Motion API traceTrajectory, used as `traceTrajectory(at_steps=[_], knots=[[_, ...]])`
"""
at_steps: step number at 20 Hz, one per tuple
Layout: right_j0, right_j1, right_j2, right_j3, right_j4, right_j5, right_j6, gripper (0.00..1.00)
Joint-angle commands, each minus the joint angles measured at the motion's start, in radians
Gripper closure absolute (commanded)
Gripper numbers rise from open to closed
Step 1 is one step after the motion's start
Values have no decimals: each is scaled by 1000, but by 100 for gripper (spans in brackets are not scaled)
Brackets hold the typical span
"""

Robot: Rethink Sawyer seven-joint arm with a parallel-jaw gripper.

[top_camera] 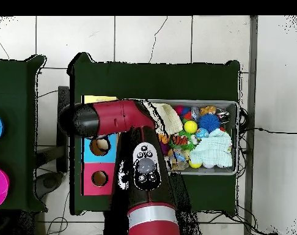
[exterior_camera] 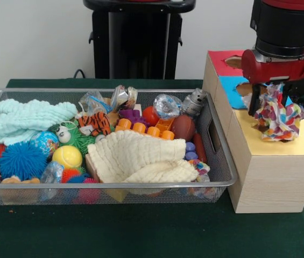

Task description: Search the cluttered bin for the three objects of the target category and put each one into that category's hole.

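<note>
Near side of wire bin (exterior_camera: 216, 185): cream cloth (exterior_camera: 135, 158), yellow ball (exterior_camera: 67, 156), blue spiky ball (exterior_camera: 21, 160). Rest is a jumble behind.

Colourful rag bundle (exterior_camera: 278, 115) rests on yellow section of sorting box (exterior_camera: 273, 177). Gripper (exterior_camera: 264, 95) looks pinched on bundle's top knot, fingers mostly buried in fabric.

Looks soft, light, floppy, nothing fragile. Knot seems best hold; loose tails could snag on hole edge. Blue and red sections with holes sit further back.

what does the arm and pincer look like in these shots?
The arm has glossy red shells with black joint sections; overhead, a light grey oval control panel with round buttons and a silver-grey band near the base. In the front view, a black cylindrical wrist sits above a red housing, with the dark pincer below. No loose cables visible on the arm.
</note>
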Motion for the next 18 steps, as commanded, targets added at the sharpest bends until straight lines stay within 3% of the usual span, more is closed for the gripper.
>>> traceTrajectory(at_steps=[1, 10, 18], knots=[[19, 58, -19, 32, 45, -6, 242, 0], [32, 46, -22, 27, 84, -15, 235, 0], [29, 16, -25, -17, 111, 91, 195, 0]])
